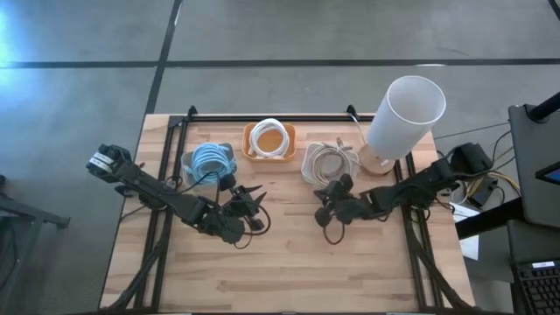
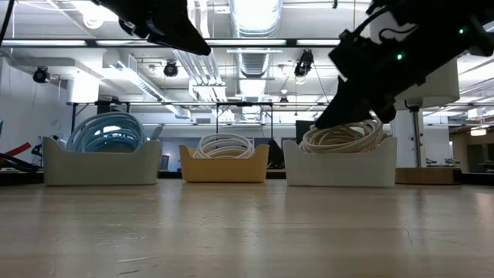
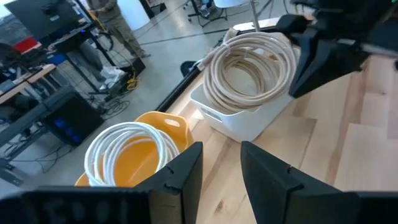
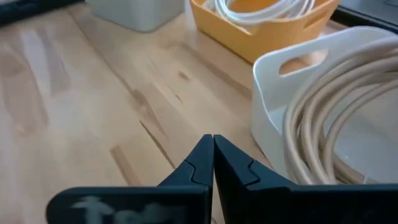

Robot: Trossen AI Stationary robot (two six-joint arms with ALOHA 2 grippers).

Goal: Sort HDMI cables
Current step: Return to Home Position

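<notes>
Three bins stand in a row near the table's far edge. A grey bin (image 1: 210, 164) holds light blue coils (image 2: 104, 133). An orange bin (image 1: 269, 141) holds white coils (image 3: 127, 149). A white bin (image 1: 328, 164) holds beige coils (image 3: 252, 62), whose top loops rise above the rim. My left gripper (image 3: 221, 160) hovers open above the table, just near of the blue and orange bins. My right gripper (image 4: 213, 149) is shut and empty, hovering just near of the white bin (image 4: 292, 118).
A tall white cylinder (image 1: 401, 116) stands on a wooden base at the far right corner, beside the white bin. Bare wood table (image 1: 289, 262) lies on the near side of both arms. Beyond the far edge are desks and a person (image 3: 115, 25).
</notes>
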